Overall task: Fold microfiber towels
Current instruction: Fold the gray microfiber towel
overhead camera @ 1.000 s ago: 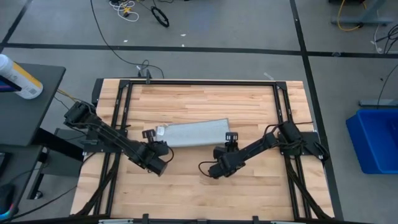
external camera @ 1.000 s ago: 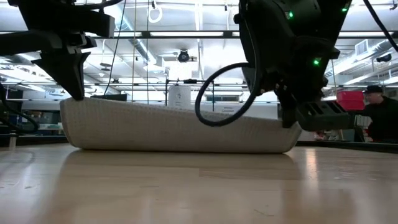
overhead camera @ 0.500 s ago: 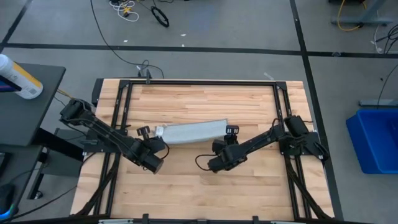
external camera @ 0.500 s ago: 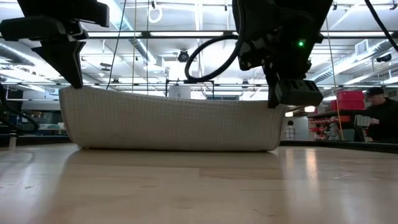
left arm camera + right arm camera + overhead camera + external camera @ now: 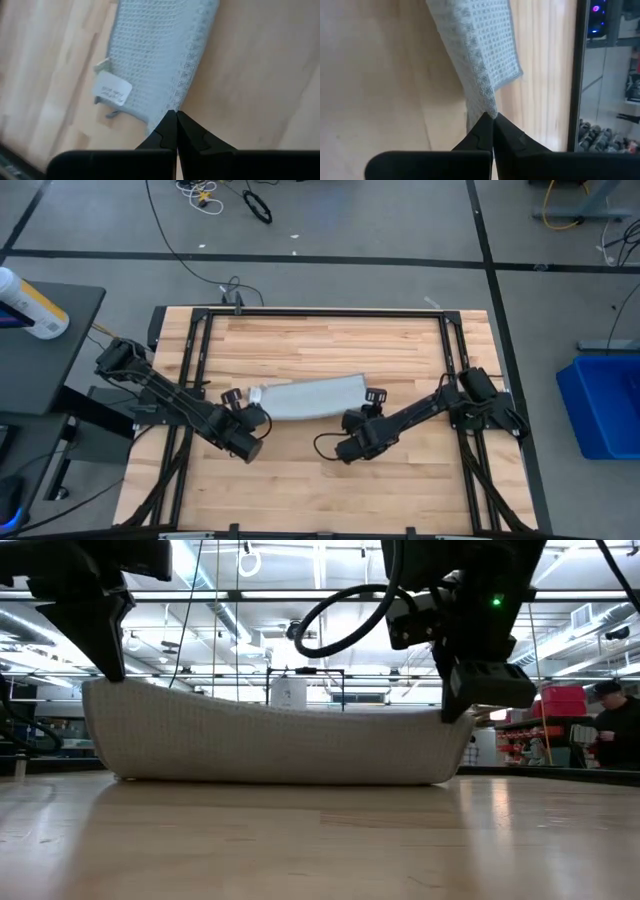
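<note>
Wood-plank bench (image 5: 330,340) inside a black frame, grey floor with cables around it. Blue bin (image 5: 608,405) on the floor off the right side, contents not visible. Towel (image 5: 305,397) mid-bench, folded, 2 corners lifted. Left claw (image 5: 240,396) and right claw (image 5: 368,397) each pinched tight on a corner. Left wrist view shows the white tag (image 5: 112,91).

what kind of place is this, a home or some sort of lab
Probably a robotics lab or workshop: a wooden table in a black frame, loose cables on a taped grey floor, and strip lights with shelving behind.
</note>
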